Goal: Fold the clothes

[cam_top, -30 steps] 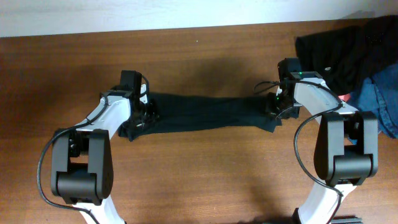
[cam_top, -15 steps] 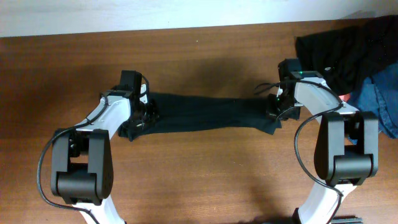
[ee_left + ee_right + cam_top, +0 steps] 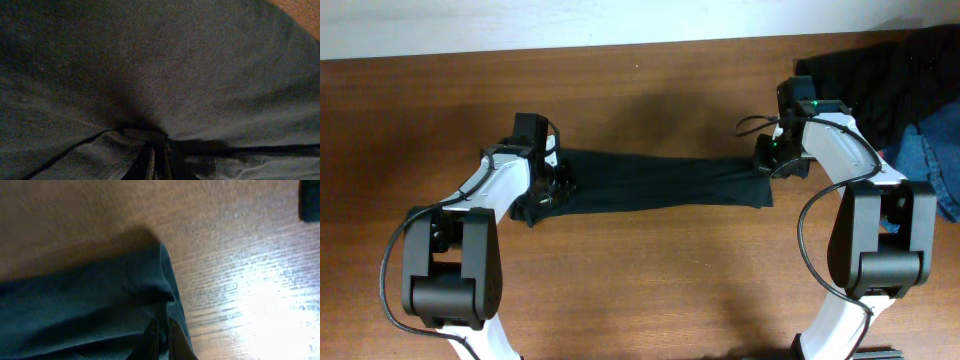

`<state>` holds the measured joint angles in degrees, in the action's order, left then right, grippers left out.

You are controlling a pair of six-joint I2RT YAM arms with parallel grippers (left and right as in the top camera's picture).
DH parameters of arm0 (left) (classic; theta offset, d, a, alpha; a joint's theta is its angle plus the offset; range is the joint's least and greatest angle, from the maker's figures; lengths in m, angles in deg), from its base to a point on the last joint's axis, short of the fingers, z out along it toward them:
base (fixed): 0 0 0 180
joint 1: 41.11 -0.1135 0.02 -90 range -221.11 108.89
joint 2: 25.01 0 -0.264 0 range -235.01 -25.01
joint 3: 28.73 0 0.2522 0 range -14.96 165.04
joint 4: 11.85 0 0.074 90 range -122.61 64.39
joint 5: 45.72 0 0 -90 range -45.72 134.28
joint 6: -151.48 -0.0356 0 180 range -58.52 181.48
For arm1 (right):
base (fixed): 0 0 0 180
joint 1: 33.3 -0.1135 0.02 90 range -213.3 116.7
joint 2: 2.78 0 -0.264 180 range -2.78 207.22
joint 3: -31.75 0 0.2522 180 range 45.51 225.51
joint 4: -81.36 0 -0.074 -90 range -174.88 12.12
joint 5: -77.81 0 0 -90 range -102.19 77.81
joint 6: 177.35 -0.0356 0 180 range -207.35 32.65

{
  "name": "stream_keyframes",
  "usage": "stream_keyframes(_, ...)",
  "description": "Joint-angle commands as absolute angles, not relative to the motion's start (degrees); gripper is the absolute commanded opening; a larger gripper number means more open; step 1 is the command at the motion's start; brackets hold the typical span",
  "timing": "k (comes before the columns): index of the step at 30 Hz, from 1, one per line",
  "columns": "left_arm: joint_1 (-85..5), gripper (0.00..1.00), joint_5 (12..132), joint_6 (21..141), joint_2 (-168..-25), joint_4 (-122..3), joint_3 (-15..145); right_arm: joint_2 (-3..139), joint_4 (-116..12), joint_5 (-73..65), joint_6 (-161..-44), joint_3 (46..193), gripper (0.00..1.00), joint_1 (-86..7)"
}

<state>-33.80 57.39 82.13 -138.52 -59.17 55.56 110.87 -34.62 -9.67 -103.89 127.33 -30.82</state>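
Observation:
A dark teal garment (image 3: 655, 182) lies stretched in a long band across the middle of the wooden table. My left gripper (image 3: 552, 180) is shut on its left end; in the left wrist view the cloth (image 3: 150, 65) fills the frame and bunches at the closed jaws (image 3: 159, 160). My right gripper (image 3: 770, 162) is shut on its right end; in the right wrist view the jaws (image 3: 161, 330) pinch the cloth's edge (image 3: 100, 305) just above the table.
A pile of other clothes sits at the back right corner: a black garment (image 3: 870, 70) and a blue denim one (image 3: 930, 160), close behind my right arm. Bare wood lies in front of the stretched garment.
My right gripper has moved up and slightly right with the garment's right end, pulling the cloth tauter. The left arm has not moved.

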Motion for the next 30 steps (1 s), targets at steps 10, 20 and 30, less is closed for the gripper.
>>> stream_keyframes(10, -33.39, 0.09, 54.5, 81.82, -144.75, -59.21, 52.76, 111.17, -40.1, -9.8, -103.67, 128.08, 0.04, -30.65)
stream_keyframes(20, -33.39, 0.19, 54.5, 81.82, -144.75, -59.21, 52.76, 111.13, -41.7, -7.22, -97.07, 127.86, 0.18, -30.65)
stream_keyframes(30, -33.39, 0.53, 54.54, 81.82, -144.75, -59.04, 52.76, 111.02, -25.07, -4.4, -96.78, 139.68, 0.4, -33.27)
